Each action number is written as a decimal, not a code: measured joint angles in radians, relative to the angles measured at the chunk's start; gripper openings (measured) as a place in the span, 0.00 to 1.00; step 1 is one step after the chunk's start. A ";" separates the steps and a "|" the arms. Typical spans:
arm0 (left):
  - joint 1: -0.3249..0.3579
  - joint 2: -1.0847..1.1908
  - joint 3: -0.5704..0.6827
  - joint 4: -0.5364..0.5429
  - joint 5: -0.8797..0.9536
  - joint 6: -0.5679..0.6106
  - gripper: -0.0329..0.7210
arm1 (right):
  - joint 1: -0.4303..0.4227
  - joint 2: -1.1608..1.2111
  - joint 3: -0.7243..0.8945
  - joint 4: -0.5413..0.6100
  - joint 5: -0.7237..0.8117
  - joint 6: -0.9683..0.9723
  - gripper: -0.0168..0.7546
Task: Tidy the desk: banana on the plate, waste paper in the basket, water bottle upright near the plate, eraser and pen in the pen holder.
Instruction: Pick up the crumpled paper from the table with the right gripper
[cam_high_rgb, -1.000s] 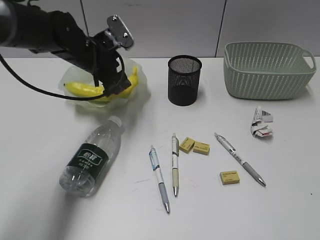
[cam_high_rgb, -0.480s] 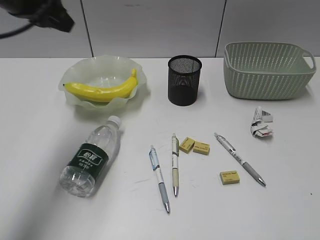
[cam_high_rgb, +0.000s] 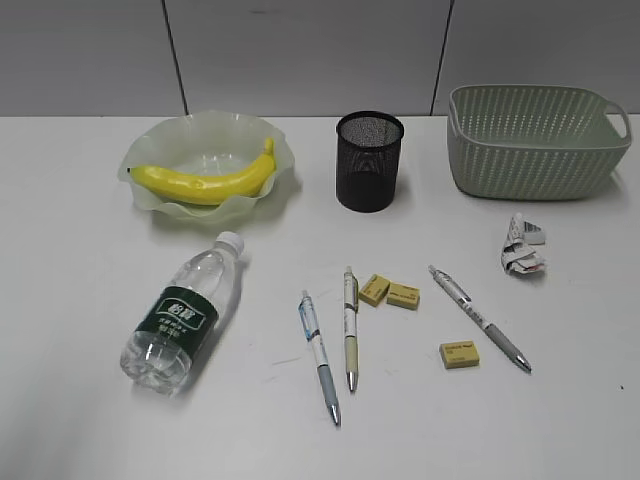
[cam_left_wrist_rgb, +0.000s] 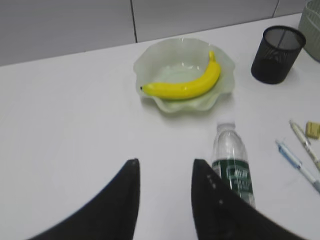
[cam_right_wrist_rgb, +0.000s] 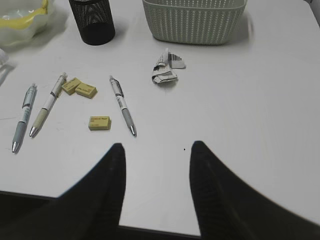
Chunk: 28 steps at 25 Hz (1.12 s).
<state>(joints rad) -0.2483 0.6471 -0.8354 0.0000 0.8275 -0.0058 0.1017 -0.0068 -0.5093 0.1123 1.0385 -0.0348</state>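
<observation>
A yellow banana (cam_high_rgb: 210, 181) lies in the pale green wavy plate (cam_high_rgb: 150, 155) at the back left; both show in the left wrist view, banana (cam_left_wrist_rgb: 186, 86), plate (cam_left_wrist_rgb: 150, 57). A clear water bottle (cam_high_rgb: 182, 312) with a green label lies on its side in front of the plate. Three pens (cam_high_rgb: 319, 355) (cam_high_rgb: 350, 322) (cam_high_rgb: 480, 318) and three yellow erasers (cam_high_rgb: 374, 289) (cam_high_rgb: 404, 295) (cam_high_rgb: 459, 354) lie mid-table. Crumpled waste paper (cam_high_rgb: 521, 246) lies before the green basket (cam_high_rgb: 537, 140). The black mesh pen holder (cam_high_rgb: 369, 160) stands at the back. My left gripper (cam_left_wrist_rgb: 165, 167) and right gripper (cam_right_wrist_rgb: 156, 150) are open, empty, outside the exterior view.
The right gripper hangs over the table's front edge (cam_right_wrist_rgb: 150, 227). A grey panelled wall runs behind the table.
My left arm has let go of the banana in the plate and drawn back up and left, out of the exterior view. The banana stays in the plate.
</observation>
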 joint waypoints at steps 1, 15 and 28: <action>0.000 -0.068 0.049 0.006 0.025 -0.008 0.39 | 0.000 0.000 0.000 0.005 0.000 0.000 0.47; 0.000 -0.569 0.292 0.028 0.240 -0.109 0.39 | 0.000 0.398 -0.028 0.045 -0.125 -0.031 0.47; 0.000 -0.652 0.297 0.023 0.233 -0.115 0.39 | 0.003 1.498 -0.360 0.193 -0.573 -0.121 0.77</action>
<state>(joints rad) -0.2483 -0.0050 -0.5384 0.0231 1.0609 -0.1207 0.1049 1.4909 -0.8695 0.3057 0.4660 -0.1555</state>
